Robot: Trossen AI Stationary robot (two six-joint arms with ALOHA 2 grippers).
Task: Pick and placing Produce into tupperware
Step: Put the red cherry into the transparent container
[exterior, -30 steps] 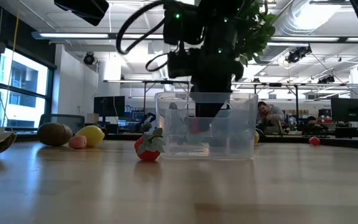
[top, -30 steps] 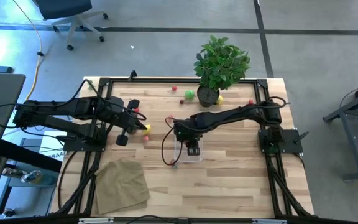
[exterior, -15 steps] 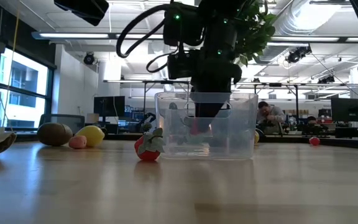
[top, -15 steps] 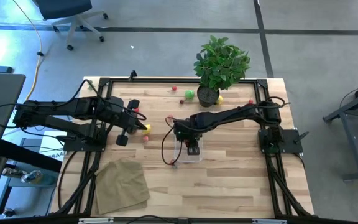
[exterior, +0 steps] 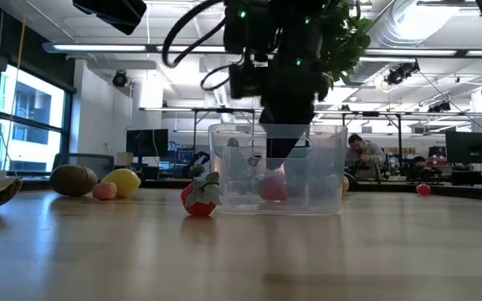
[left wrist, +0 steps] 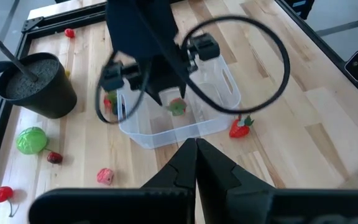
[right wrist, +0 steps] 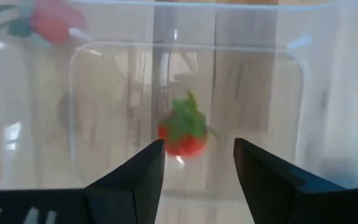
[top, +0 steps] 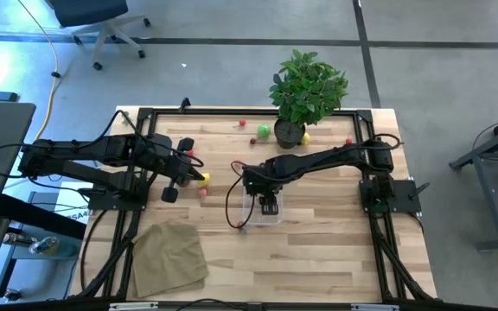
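The clear tupperware stands near the table's middle. My right gripper points down into it, open, fingers apart above the floor. A red piece of produce with a green top lies on the container's floor, touching no finger. A red strawberry rests on the table just outside the tupperware's wall. My left gripper waits shut at the table's left, holding nothing.
A potted plant stands at the far edge, with a green piece and small red pieces around it. A lemon, a brown piece and a pink piece lie left of the tupperware. A tan cloth lies near left.
My right gripper has let go of the red piece it held inside the tupperware. The piece has fallen from between the fingers onto the container's floor and lies there. Both arms have stayed where they were.
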